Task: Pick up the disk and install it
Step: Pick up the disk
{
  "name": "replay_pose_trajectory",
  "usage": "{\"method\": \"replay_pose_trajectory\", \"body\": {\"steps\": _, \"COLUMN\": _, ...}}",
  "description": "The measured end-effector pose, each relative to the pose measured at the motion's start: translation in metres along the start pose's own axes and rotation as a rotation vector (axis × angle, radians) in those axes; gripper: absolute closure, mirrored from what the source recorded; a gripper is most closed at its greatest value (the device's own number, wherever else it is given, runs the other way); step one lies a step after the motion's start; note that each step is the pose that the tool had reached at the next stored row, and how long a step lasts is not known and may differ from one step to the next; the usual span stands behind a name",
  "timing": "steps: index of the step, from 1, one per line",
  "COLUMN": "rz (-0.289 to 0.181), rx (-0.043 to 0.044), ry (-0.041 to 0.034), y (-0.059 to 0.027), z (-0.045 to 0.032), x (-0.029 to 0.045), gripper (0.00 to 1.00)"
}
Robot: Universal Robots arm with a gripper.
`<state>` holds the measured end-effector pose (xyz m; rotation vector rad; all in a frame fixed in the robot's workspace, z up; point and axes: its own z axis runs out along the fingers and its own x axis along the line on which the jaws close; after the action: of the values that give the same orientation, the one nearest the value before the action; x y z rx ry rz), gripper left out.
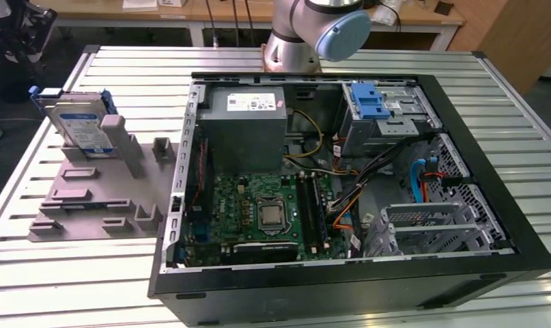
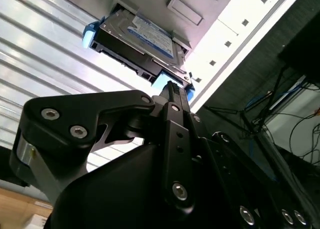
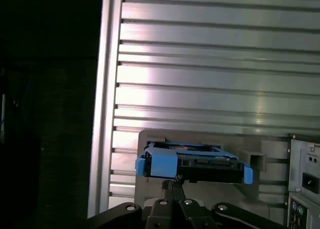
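The disk (image 1: 79, 126) stands on edge in a slot of a grey holder (image 1: 93, 198) on the slatted table, at the exterior view's left. Its white and dark-blue label faces outward and a bright blue frame runs round it. In both wrist views the disk (image 2: 137, 36) (image 3: 192, 161) lies just beyond my black gripper (image 2: 174, 89) (image 3: 175, 180). The fingertips meet in a narrow point, shut on nothing. They sit close to the blue frame, and I cannot tell whether they touch it.
An open black computer case (image 1: 493, 205) lies flat on the table, holding a grey power supply (image 1: 243, 126), a green motherboard (image 1: 261, 212) and a silver cage with a blue latch (image 1: 377, 102). A metal drive bay (image 1: 435, 225) sits at its near right. The arm's base (image 1: 312, 34) stands behind the case.
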<state>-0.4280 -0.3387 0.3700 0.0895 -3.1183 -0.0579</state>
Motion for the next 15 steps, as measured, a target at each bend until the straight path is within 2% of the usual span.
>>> {"method": "replay_pose_trajectory", "body": {"steps": 15, "rz": -0.272, "rx": 0.0057, "ry": 0.0104, "y": -0.0001, "z": 0.0022, "x": 0.0000, "gripper": 0.89}}
